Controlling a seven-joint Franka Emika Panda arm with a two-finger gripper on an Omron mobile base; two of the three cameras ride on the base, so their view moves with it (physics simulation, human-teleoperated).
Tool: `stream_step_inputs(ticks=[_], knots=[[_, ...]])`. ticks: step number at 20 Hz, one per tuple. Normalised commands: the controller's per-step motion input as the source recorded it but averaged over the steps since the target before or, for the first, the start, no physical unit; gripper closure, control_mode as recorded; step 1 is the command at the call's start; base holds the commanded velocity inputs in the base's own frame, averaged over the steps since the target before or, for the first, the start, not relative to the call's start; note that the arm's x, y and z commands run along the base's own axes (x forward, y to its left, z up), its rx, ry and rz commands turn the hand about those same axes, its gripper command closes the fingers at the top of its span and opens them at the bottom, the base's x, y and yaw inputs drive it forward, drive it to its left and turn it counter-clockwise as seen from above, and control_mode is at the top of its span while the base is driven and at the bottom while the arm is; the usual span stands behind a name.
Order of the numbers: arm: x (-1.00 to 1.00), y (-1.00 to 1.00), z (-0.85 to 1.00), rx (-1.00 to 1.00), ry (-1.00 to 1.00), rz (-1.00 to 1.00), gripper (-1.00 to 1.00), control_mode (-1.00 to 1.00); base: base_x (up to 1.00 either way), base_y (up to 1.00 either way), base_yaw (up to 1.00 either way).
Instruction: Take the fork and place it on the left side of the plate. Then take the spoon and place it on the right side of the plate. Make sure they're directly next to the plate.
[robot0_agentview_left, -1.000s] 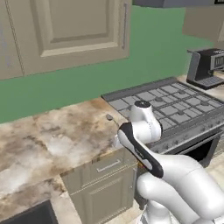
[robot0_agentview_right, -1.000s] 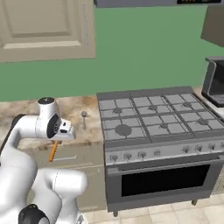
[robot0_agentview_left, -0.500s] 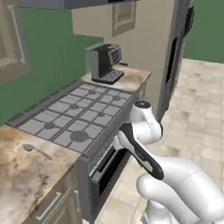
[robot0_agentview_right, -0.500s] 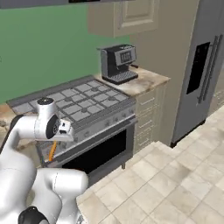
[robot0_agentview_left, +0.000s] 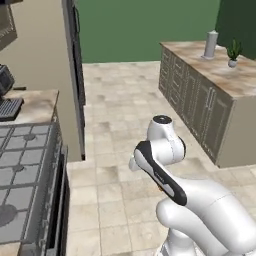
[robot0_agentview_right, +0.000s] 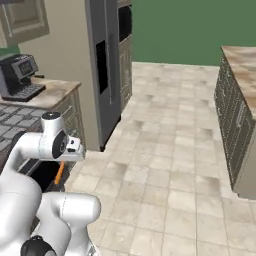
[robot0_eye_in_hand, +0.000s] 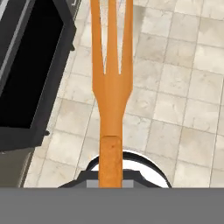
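Observation:
My gripper (robot0_agentview_right: 64, 161) is shut on the handle of the orange fork (robot0_eye_in_hand: 111, 87). In the hand view the fork runs up the middle, tines pointing away over the tiled floor. Seen from the right base view, the fork (robot0_agentview_right: 59, 172) hangs down below the hand, in front of the stove's dark front. The plate and the spoon are out of view.
The stove (robot0_agentview_left: 20, 190) is at my left, its black oven door (robot0_eye_in_hand: 26, 74) beside the fork. A coffee machine (robot0_agentview_right: 17, 75) stands on the counter past it, then a tall fridge (robot0_agentview_right: 105, 65). An island counter (robot0_agentview_left: 220, 85) lies to the right across open tiled floor (robot0_agentview_right: 170, 165).
The base has turned right, so the whole picture swung from the counter and stove to the fridge, the floor and the island. The fork stays held in the gripper.

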Motion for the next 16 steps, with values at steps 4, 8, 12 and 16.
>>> stream_step_inputs(ticks=[4, 8, 12, 16], knots=[[0.0, 0.0, 0.0, 0.0, 0.0, 0.0, 1.0, 1.0, 0.02, -0.16, -0.79], [0.0, 0.0, 0.0, 0.0, 0.0, 0.0, 1.0, 1.0, 0.11, -0.22, -0.68], [0.0, 0.0, 0.0, 0.0, 0.0, 0.0, 1.0, 1.0, 0.38, -0.24, -0.44], [0.0, 0.0, 0.0, 0.0, 0.0, 0.0, 1.0, 1.0, 0.57, -0.24, -0.25]])
